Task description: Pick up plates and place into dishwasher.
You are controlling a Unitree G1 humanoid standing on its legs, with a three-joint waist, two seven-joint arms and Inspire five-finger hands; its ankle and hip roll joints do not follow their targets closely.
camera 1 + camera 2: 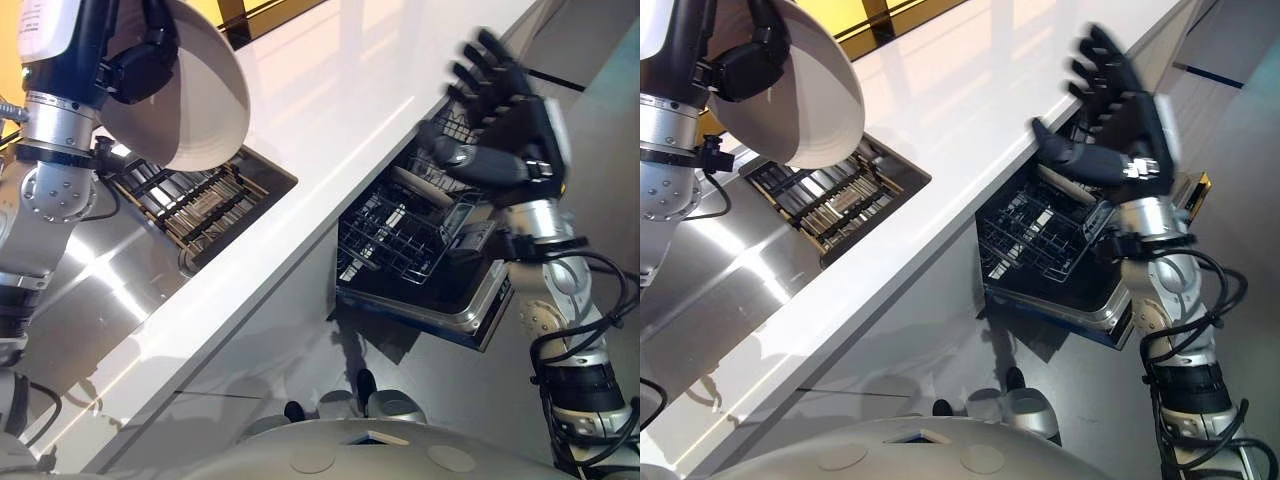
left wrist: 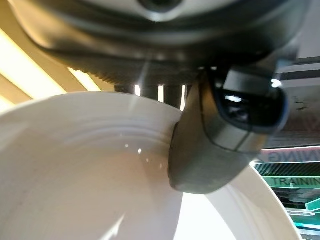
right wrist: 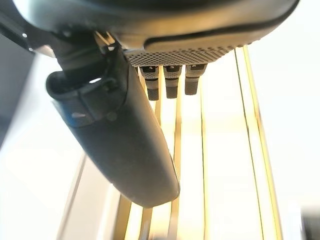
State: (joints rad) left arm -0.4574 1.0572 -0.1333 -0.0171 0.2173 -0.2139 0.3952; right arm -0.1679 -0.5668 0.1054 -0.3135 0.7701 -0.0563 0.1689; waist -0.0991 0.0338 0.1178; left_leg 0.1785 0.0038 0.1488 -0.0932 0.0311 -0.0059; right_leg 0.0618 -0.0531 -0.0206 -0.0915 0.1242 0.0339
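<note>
White countertop point(image 1: 330, 120) runs diagonally across the scene, glossy and bright, with one sink point(image 1: 205, 205) sunk into it on the robot's left and one open dishwasher point(image 1: 420, 250) below its front edge on the robot's right. One plate point(image 1: 195, 100), cream-white and round, is held up in the air above the sink, tilted so that its hollow side faces partly downward. One left hand point(image 1: 140, 65) grips this plate at its upper rim; in the left wrist view the dark thumb point(image 2: 215, 145) presses against the plate's inner surface near the edge, so the hand is clamped on the plate. The plate is clear of the counter and well apart from the dishwasher. Inside the sink sits one dark wire drying rack point(image 1: 195, 205) with bars running across it. One right hand point(image 1: 500, 115) is raised above the dishwasher with its fingers spread straight and its thumb held out sideways, holding nothing; in the right wrist view its fingers also extend straight. Beneath that hand, the dishwasher's dark wire basket point(image 1: 400, 235) is pulled out over the lowered door point(image 1: 470, 315). Beside the sink, a brushed metal draining surface point(image 1: 90, 270) slopes toward the robot's left.
</note>
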